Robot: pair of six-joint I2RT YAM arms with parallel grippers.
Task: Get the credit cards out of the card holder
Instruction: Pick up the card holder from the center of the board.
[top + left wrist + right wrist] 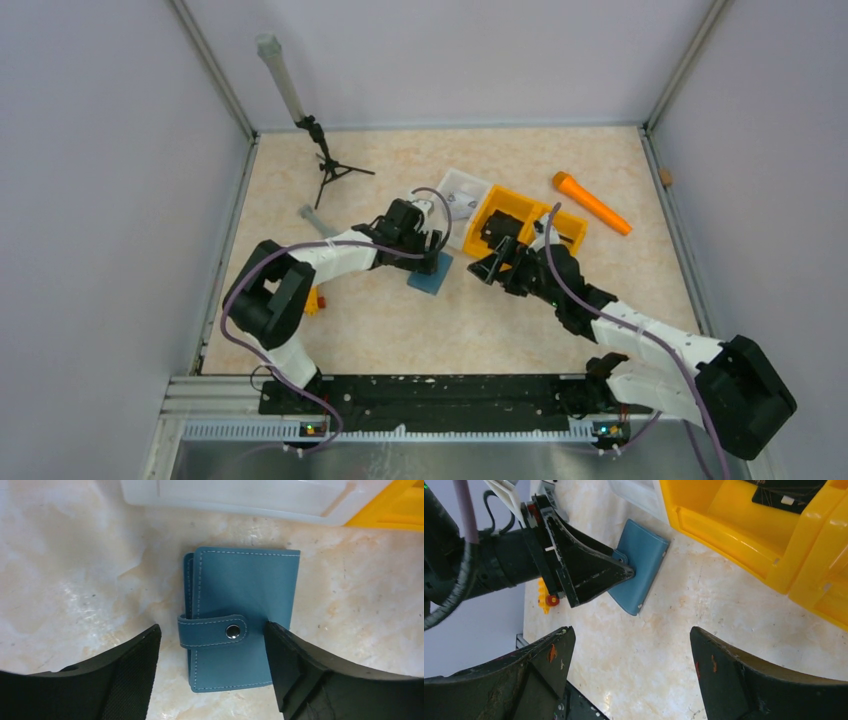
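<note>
The left gripper (211,630) hangs with its fingers spread wide, straddling the card holder (245,595). The holder lies closed on the table (75,570), just beside the white tray (240,495). Right of the holder, the right gripper (631,632) hovers, fingers apart and empty, near the yellow bin (724,535).

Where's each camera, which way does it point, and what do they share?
Top external: above, behind the robot, looking down on the table; left arm and right arm show.
Left wrist: on the left arm, looking down at the card holder; left gripper open over it.
Right wrist: on the right arm, facing the card holder; right gripper open below.
All three share the card holder.
</note>
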